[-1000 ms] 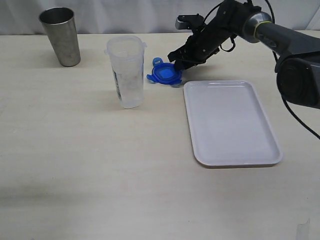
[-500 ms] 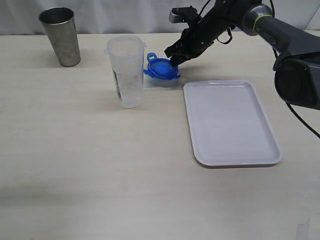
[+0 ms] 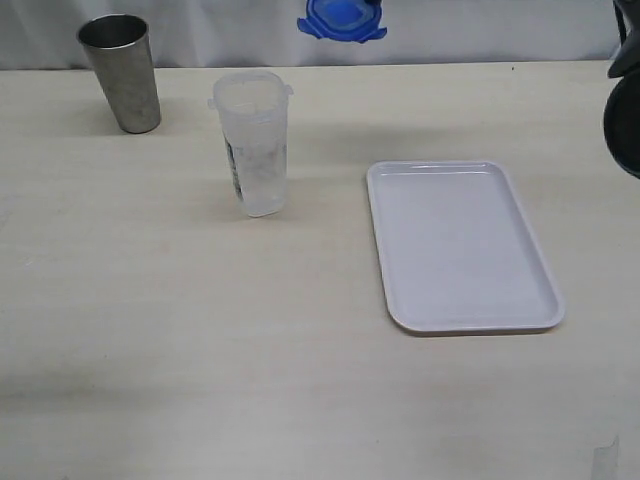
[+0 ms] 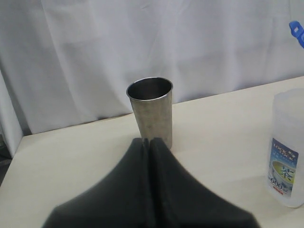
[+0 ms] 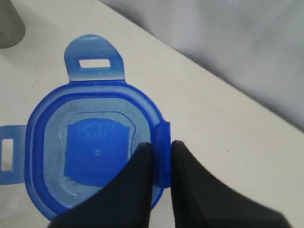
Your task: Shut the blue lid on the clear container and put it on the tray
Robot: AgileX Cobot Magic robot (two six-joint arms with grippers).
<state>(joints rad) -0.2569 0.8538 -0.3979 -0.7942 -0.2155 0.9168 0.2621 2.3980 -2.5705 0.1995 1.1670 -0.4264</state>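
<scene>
The clear container (image 3: 252, 145) stands upright and open-topped on the pale tabletop (image 3: 200, 350). Everything else is placed from it.

In the left wrist view the clear container (image 4: 287, 152) carries a small blue-and-green label. The top line seems to begin "LOCK" and a lower line shows "600"; the rest is too small to read. In the exterior view the label is only a dark strip on the container's side.

The blue lid (image 3: 342, 18) is not on the container. It hangs in the air behind and above it, off toward the tray's side, against the white curtain (image 3: 500, 30). The right wrist view shows why: the right pincer (image 5: 160, 149) is pinching one edge flap of the blue lid (image 5: 92, 156), a dark finger on each side of it. A square blue sticker sits at the lid's centre, with no writing that can be made out. Two other flaps, each with a slot, stick out from the rim.

The tray (image 3: 460, 245) lies flat on the tabletop, well apart from the container on the same side as the lid.

A grey steel cup (image 3: 122, 72) stands upright on the container's other side, farther back. The left pincer (image 4: 147, 142) is pressed together with nothing between its fingers, and it points at the steel cup (image 4: 151, 109).
</scene>
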